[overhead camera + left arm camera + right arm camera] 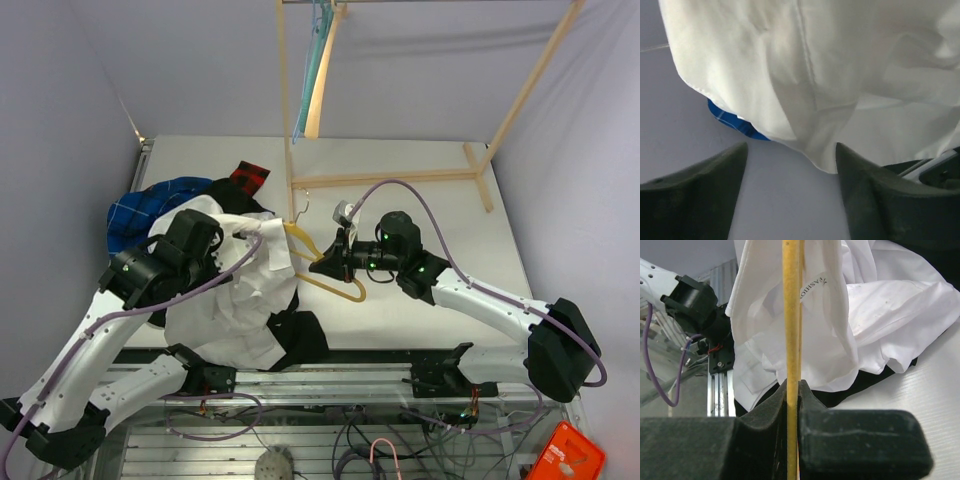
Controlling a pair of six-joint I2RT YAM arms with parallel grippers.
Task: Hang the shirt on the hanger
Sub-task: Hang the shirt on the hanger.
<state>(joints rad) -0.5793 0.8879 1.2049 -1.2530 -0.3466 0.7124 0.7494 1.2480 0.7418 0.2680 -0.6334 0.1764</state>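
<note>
Your left gripper (790,150) has its jaws spread wide, and they are not pinching anything. The shirt (815,65) hangs just past the finger tips, filling the space ahead of them. One fold of it dips down right beside the right-hand finger (875,200). I cannot tell if the cloth touches that finger. A bit of blue cloth (735,122) peeks out under the shirt, ahead of the left-hand finger.

Your right gripper (792,390) is squeezed tight on the hanger (791,315). The thin yellow bar runs straight up from between the jaws. Beyond the jaws, the shirt drapes against the bar and piles up on the table (935,390) to their right.
</note>
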